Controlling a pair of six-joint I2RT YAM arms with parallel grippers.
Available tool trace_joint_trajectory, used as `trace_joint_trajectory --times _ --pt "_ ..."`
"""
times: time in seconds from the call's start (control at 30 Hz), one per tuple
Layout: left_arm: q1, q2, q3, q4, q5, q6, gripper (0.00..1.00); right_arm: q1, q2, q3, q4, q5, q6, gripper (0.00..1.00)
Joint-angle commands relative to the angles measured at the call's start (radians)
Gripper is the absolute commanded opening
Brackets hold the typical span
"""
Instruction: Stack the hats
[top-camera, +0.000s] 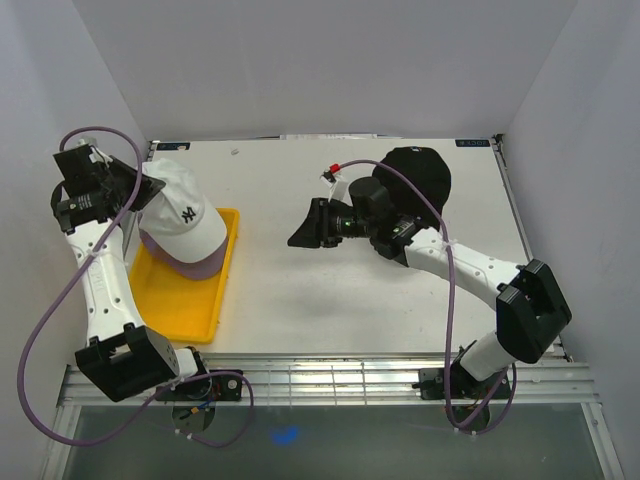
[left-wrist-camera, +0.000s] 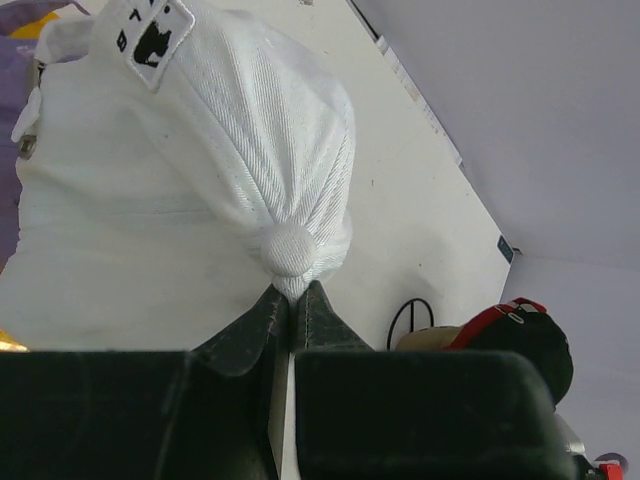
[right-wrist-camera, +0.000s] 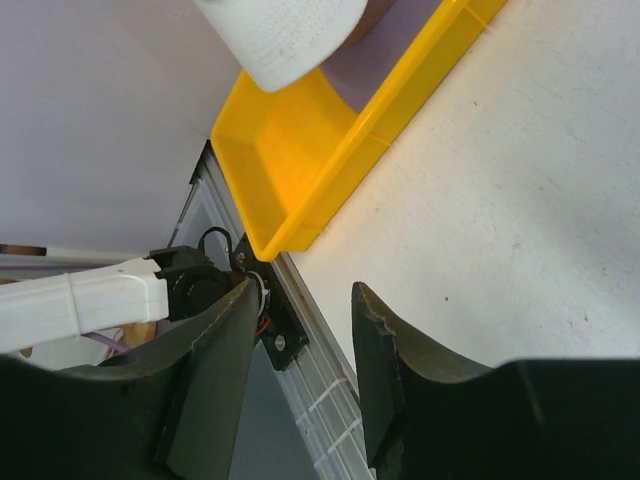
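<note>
The white cap with the black NY (top-camera: 185, 215) sits over the lavender cap (top-camera: 195, 266) in the yellow tray (top-camera: 185, 305). My left gripper (top-camera: 150, 186) is shut on the white cap's crown. In the left wrist view its fingertips (left-wrist-camera: 290, 292) pinch the fabric just under the top button of the white cap (left-wrist-camera: 180, 190). The black cap (top-camera: 420, 170) lies at the back right; in the left wrist view it (left-wrist-camera: 535, 350) shows a red edge beside it. My right gripper (top-camera: 305, 228) is open and empty above mid-table, jaws (right-wrist-camera: 305, 300) apart.
A black wire loop (left-wrist-camera: 410, 320) stands by the black cap. The right wrist view shows the tray's near corner (right-wrist-camera: 290, 160), the white cap's brim (right-wrist-camera: 280, 35) and the table's front rail (right-wrist-camera: 310, 370). White walls enclose the table on three sides.
</note>
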Motion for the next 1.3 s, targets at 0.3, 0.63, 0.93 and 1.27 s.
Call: trace_joint_trajectory --times 0.3,0.63,0.93,1.27 --pt "-0.017 -0.082 0.027 0.114 0.171 -0.068 0.00 -0.001 0.076 0.110 0.129 -0.157 -0.034 0.54" --pt "-0.026 -0.076 0.052 0.175 0.268 -0.122 0.00 -0.003 0.107 0.134 0.190 -0.185 0.022 0.66" --pt "-0.122 -0.099 0.044 0.295 0.288 -0.277 0.00 -0.003 0.062 0.002 0.377 -0.081 0.144 0.80" --pt "-0.251 -0.125 0.027 0.312 0.184 -0.406 0.00 0.022 -0.060 -0.219 0.630 0.238 0.328 0.90"
